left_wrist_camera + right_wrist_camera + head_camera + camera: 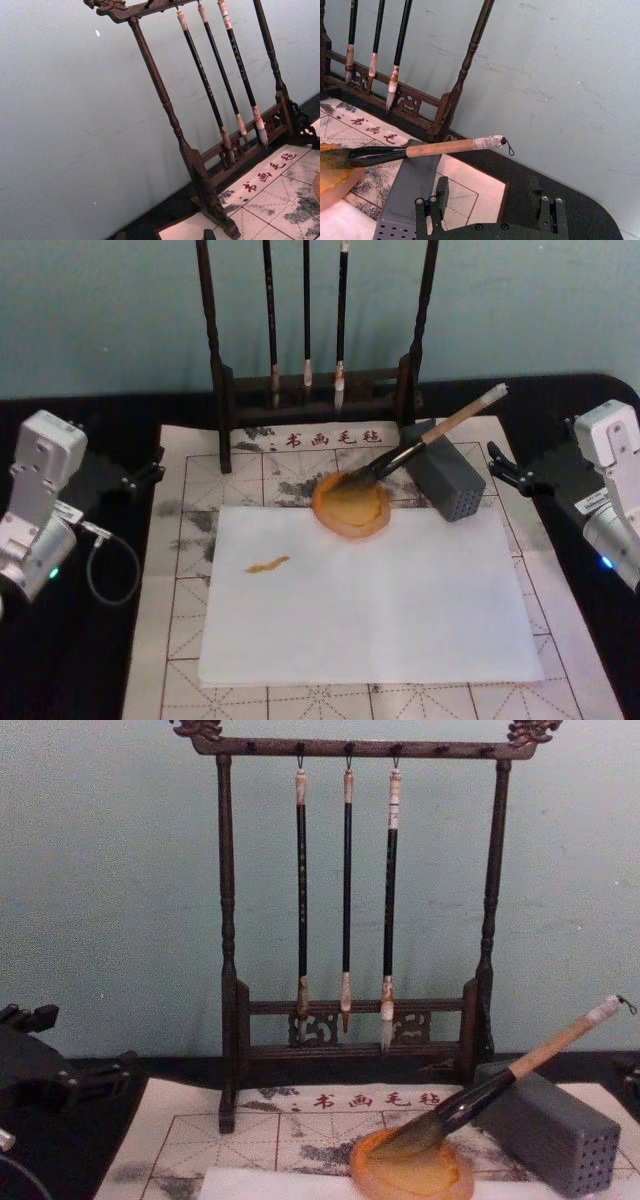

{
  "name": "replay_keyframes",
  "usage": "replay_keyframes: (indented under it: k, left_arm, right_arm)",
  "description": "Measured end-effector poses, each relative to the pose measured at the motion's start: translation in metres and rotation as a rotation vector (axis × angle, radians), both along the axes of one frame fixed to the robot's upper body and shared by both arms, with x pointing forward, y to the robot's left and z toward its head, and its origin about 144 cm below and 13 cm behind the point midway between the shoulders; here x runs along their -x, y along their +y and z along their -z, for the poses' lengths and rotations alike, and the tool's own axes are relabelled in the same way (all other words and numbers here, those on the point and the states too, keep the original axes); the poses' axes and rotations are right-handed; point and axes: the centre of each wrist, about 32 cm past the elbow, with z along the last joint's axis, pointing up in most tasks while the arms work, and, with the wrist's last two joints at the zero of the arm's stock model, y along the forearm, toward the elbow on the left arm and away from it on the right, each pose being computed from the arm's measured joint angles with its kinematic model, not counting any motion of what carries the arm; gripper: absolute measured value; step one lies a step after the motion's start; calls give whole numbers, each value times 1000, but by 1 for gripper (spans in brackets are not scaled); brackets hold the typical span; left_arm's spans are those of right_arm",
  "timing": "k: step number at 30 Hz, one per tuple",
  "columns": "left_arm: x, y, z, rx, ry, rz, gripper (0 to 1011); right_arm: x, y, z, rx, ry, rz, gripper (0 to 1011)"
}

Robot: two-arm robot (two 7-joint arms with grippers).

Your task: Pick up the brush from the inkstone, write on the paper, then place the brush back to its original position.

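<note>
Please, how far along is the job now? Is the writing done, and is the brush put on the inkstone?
It looks nearly or fully done. The paper carries one short brownish stroke. The brush lies with its tip in the inkstone, handle on the grey block. Nothing is in hand: the left gripper and the open right gripper sit at the sides. Nothing obvious is left.

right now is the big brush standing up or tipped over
Tipped: the brush leans at a slant, bristles in the inkstone, handle propped on the grey block.
</note>
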Motion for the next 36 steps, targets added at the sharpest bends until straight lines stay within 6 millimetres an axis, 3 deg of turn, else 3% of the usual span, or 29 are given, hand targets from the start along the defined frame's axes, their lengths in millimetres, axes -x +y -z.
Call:
replay_keyframes:
  k: [36]
  left_arm:
    - [0, 0, 0, 0, 0, 0, 1001]
  right_arm:
    - [0, 0, 0, 1, -1, 0, 1000]
